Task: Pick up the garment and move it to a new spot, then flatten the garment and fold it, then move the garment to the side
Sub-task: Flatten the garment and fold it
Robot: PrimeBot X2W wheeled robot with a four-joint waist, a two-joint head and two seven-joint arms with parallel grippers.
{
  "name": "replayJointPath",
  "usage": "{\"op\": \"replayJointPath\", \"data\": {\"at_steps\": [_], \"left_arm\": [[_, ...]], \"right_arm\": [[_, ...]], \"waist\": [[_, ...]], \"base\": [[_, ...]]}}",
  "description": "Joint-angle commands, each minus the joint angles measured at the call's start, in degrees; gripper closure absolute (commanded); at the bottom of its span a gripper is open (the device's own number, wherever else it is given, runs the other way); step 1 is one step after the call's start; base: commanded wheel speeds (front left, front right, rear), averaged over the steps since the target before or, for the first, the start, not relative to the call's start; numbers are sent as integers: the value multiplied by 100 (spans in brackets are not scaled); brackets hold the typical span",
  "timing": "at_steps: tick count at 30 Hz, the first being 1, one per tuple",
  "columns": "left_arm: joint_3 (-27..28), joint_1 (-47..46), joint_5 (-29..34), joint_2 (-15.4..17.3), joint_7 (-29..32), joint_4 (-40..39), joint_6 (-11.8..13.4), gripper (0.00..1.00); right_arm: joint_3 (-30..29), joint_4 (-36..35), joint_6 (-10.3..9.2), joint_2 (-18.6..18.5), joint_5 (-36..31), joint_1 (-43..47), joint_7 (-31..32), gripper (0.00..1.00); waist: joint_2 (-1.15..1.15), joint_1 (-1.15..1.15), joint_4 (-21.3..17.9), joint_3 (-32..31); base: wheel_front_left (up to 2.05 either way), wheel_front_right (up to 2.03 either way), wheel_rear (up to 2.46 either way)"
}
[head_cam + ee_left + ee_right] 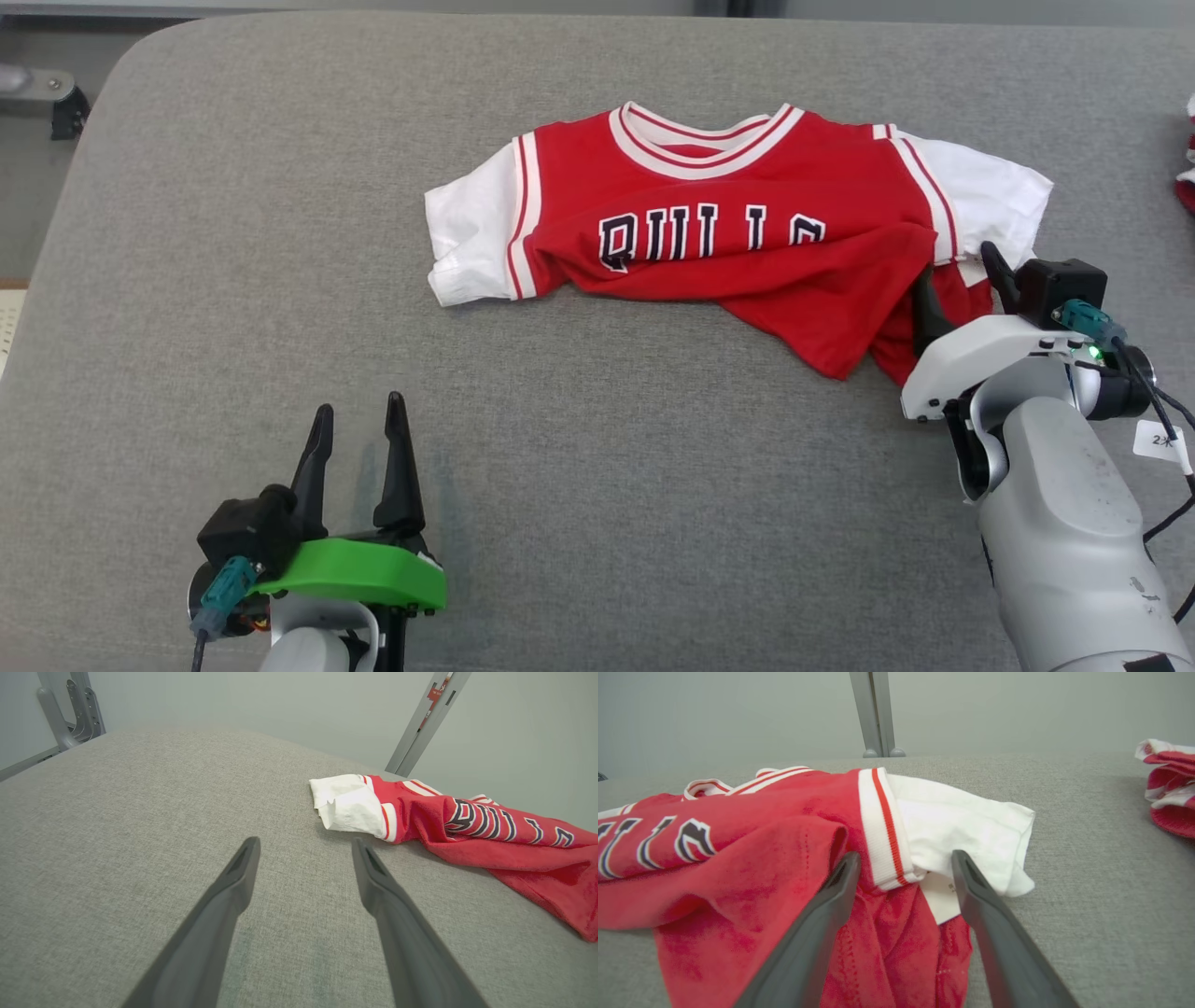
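The soft red jersey [738, 243] with white sleeves lies rumpled on the grey woven cushion [233, 233], far centre. The right gripper [954, 263] is spread wide around its right hem; the left gripper [359, 403] is also wide and empty, near left.

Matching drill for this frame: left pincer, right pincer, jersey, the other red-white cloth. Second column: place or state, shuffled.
1. left pincer
2. right pincer
3. jersey
4. other red-white cloth

A. far right edge of the grey surface
B. open, fingers either side of the white sleeve trim and bunched hem
C. open, over bare surface, clear of fabric
D. collar on the far side, lower part rumpled

Pairs: 1-C, 2-B, 3-D, 4-A
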Motion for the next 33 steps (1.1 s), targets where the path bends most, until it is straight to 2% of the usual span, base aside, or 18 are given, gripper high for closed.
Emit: {"op": "replayJointPath", "data": {"at_steps": [1, 4, 5, 6, 8, 10, 15, 25, 33], "left_arm": [[3, -61, -46, 8, -1, 1, 12, 0], [-7, -38, -59, 8, -1, 24, 19, 0], [-7, -26, -55, 8, -1, 29, 21, 0], [-10, -19, -55, 8, -1, 32, 21, 0], [-21, 11, -56, 8, -2, 43, 21, 0], [-17, 38, -52, 8, -1, 44, 25, 0], [-5, 117, -35, 8, -1, 27, 41, 0], [-116, 198, -72, 8, -2, 52, 36, 0], [-318, 21, -133, 8, -1, -26, 8, 0]], "right_arm": [[-16, 133, -8, -23, 9, -120, -80, 0], [-38, 425, -8, -36, 20, -198, -151, 0], [-42, 542, -8, -54, 42, -231, -161, 43], [-44, 614, -8, -73, 51, -260, -164, 55], [-37, 837, -8, -135, 86, -368, -171, 66], [-14, 999, -8, -170, 111, -444, -185, 100], [55, 987, -8, -301, 54, -676, -303, 100], [553, 71, -9, -649, -136, -1351, -367, 100], [1225, 179, -9, -1040, -363, -2336, 96, 100]], "waist": [[0, 0, 258, 149], [0, 0, 306, 89], [0, 0, 317, 64], [0, 0, 324, 50], [0, 0, 340, 7], [0, 0, 342, -23], [0, 0, 326, -86], [0, 0, 376, -230], [0, 0, 733, -53]], "base": [[0, 0, 0], [0, 0, 0], [0, 0, 0], [0, 0, 0], [0, 0, 0], [0, 0, 0], [0, 0, 0], [0, 0, 0], [0, 0, 0]]}}
